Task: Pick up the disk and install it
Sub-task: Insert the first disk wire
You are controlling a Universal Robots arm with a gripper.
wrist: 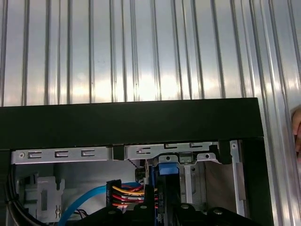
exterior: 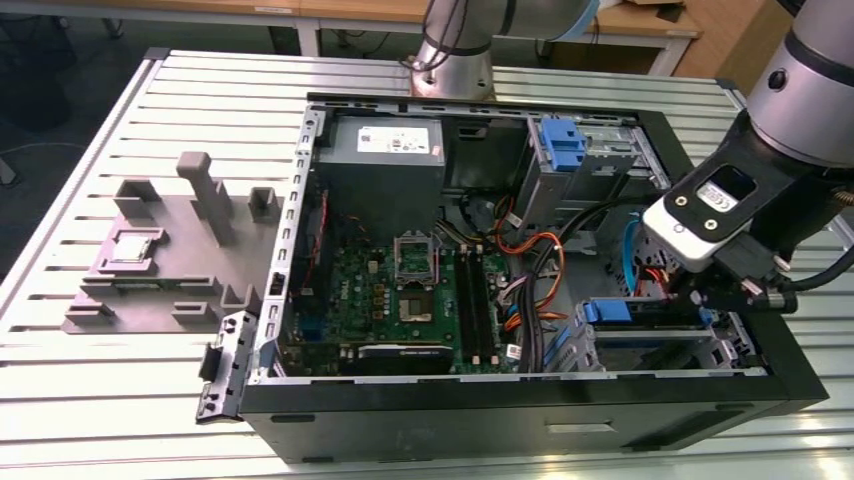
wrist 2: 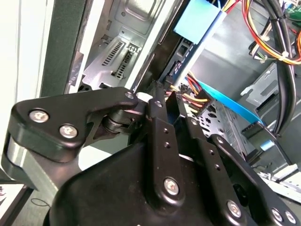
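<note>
Exterior view, left to right: grey fixture block (exterior: 174,250) on the slatted table (exterior: 80,400), open PC case (exterior: 534,420), motherboard (exterior: 400,300). Gripper (exterior: 714,295) sits over the lower drive bay, holding nothing, the disk (exterior: 607,312) below it, blue rail showing, partly seated in the bay.

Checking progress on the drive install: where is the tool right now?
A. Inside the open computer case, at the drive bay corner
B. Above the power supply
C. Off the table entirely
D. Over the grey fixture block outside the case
A: the tool sits low inside the open computer case, by the blue-railed drive bay.
</note>
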